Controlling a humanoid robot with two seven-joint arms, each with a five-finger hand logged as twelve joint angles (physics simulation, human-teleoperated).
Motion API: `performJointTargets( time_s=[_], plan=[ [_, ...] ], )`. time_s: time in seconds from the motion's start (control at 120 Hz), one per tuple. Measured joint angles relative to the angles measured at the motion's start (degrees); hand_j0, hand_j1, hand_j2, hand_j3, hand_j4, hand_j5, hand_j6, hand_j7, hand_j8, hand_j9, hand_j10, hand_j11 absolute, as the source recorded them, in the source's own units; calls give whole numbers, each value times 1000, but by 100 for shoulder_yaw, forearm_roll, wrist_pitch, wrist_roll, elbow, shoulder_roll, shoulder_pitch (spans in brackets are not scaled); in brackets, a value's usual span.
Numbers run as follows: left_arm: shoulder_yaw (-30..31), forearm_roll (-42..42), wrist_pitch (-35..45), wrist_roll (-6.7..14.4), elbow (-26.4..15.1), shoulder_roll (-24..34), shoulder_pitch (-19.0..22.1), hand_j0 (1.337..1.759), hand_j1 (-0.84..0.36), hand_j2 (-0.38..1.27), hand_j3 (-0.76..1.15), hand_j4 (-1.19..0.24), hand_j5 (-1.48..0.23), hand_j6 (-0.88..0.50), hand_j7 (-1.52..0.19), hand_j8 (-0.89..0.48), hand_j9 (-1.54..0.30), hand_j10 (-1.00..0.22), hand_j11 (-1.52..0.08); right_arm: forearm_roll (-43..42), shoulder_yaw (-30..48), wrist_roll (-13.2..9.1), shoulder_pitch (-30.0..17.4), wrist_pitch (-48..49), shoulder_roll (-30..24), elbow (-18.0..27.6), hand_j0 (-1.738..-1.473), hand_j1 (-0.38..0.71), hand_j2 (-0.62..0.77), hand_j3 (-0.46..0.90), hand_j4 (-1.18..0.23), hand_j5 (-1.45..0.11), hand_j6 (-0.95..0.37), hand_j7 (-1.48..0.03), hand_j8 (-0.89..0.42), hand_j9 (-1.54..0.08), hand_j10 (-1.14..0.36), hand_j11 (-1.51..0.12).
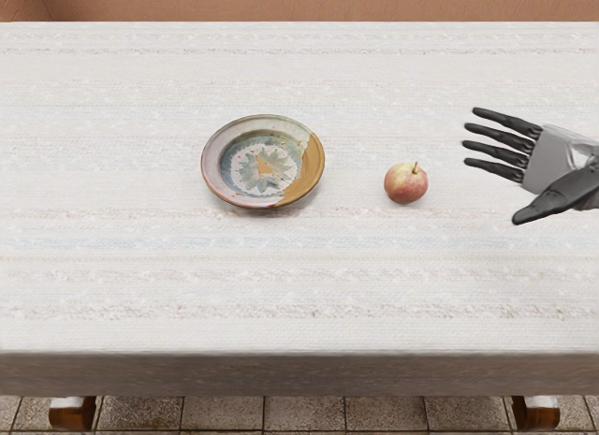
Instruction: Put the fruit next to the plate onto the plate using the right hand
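Note:
A small red-and-yellow apple (405, 183) stands on the table just right of a ceramic plate (217, 150) with a patterned centre and a brown rim. My right hand (501, 164) comes in from the right edge, a short way right of the apple and apart from it. Its black fingers (501, 140) are stretched out toward the left, the thumb hangs below, and nothing is held. The plate has nothing on it.
A pale woven cloth covers the table (299, 285), whose front edge runs across the lower part of the view. A brown wall lies behind the far edge. Tiled floor and wooden table feet show at the bottom.

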Motion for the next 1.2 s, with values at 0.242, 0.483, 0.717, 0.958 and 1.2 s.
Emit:
performJointTargets(
  time_s=[0.242,0.483,0.717,0.958,1.2],
  plan=[
    [0,0,0,-1,-1,0,0,1658,349,0,0,0,0,0,0,0,0,0,0,-390,-561,0,599,14,115,-53,-1658,-324,-3,0,-21,-28,-20,-28,-20,-28,-21,-28],
    [0,0,0,0,0,0,0,1658,349,0,0,0,0,0,0,0,0,0,0,-2736,-2301,0,1842,-2381,163,353,-1658,-244,-17,0,-87,-114,-87,-115,-87,-114,-87,-114],
    [0,0,0,1,0,0,-1,1658,349,0,0,0,0,0,0,0,0,0,0,-3681,-4611,0,3033,-4600,199,402,-1658,-290,-9,0,-50,-65,-51,-65,-50,-65,-50,-65],
    [0,0,0,1,2,0,0,1658,349,0,0,0,0,0,0,0,0,0,0,-4381,-5705,0,3811,-4891,867,-329,-1658,-304,-6,0,-39,-50,-40,-49,-40,-50,-39,-50],
    [0,0,0,0,2,0,0,1658,349,0,0,0,0,0,0,0,0,0,0,-4662,-6276,0,4072,-5171,1175,-1113,-1658,-270,-12,0,-68,-87,-69,-87,-69,-87,-68,-87]
  ],
)
